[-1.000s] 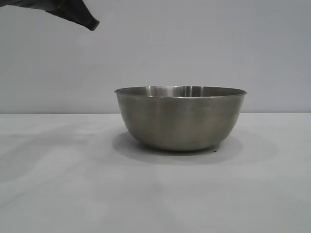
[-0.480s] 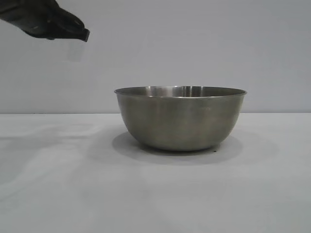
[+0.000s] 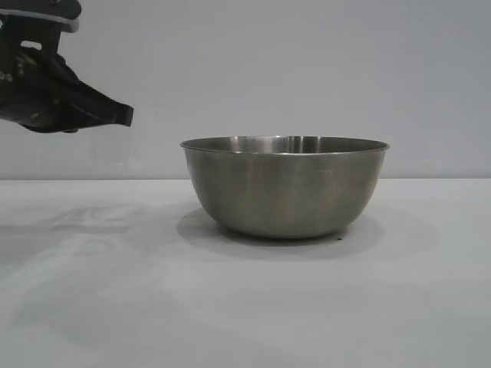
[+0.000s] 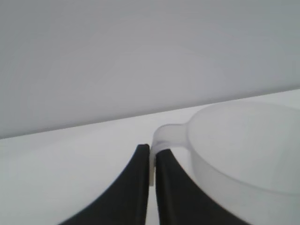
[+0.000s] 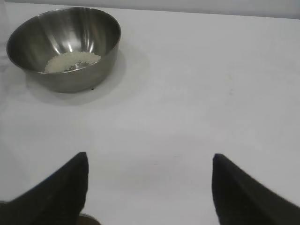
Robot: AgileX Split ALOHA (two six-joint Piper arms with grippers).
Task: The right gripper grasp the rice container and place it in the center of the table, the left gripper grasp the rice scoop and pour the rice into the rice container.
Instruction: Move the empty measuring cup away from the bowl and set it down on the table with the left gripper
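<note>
scoop: plastic measuring cup [image 4: 243,150], light, stiff; take by its loop handle
left tool [image 4: 151,161]: pinching that handle, upper left in exterior view
right tool [image 5: 150,187]: spread, parked
steel bowl [image 3: 285,186]: rice [image 5: 71,61] inside

place: lab test bench; evidence: bare white table [image 3: 245,307]; plain grey backdrop wall [image 3: 307,69]

rice scoop [image 4: 243,154] cut off at frame edge (contents unseen), rice [image 5: 71,61] hidden in exterior view
</note>
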